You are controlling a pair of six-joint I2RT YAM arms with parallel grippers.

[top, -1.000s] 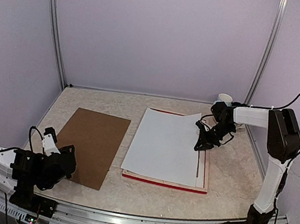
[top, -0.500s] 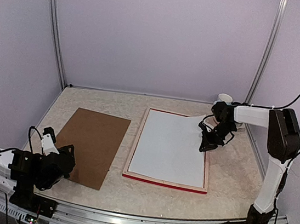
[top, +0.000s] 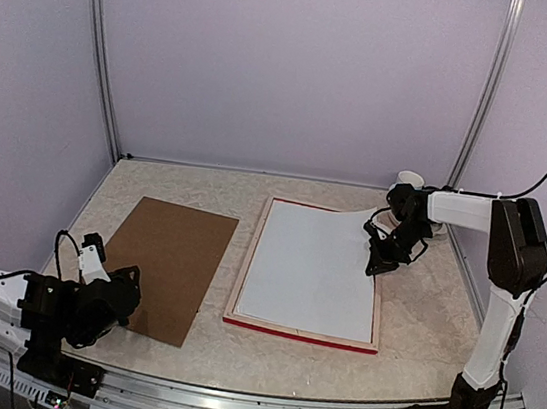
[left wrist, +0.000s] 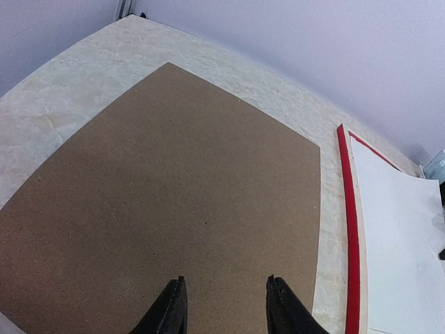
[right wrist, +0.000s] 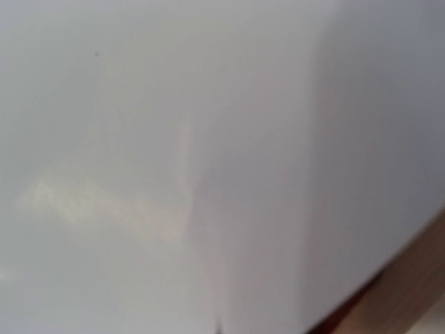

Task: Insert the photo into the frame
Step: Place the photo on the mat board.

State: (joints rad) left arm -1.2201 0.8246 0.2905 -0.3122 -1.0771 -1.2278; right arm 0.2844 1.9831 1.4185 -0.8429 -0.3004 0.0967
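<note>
The frame (top: 299, 334) lies flat on the table, its red edge toward me and its pale wood rim up. Inside it lies the photo (top: 311, 265), white back up, so its picture side is hidden. The photo's far right corner curls up off the frame. My right gripper (top: 374, 266) is shut on the photo at its right edge. The right wrist view is filled by the blurred white sheet (right wrist: 174, 139), with a strip of frame (right wrist: 410, 292) at bottom right. My left gripper (left wrist: 226, 280) hangs open over the near part of the brown board (left wrist: 174, 188), holding nothing.
The brown backing board (top: 171, 252) lies left of the frame, with a narrow strip of table between them. A small white cup (top: 411, 179) stands at the back right behind the right arm. Metal posts and lilac walls close in the back and sides.
The photo, lying askew over the frame, slid right with my right gripper and settled inside the rim. The left jaws have opened slightly wider.
</note>
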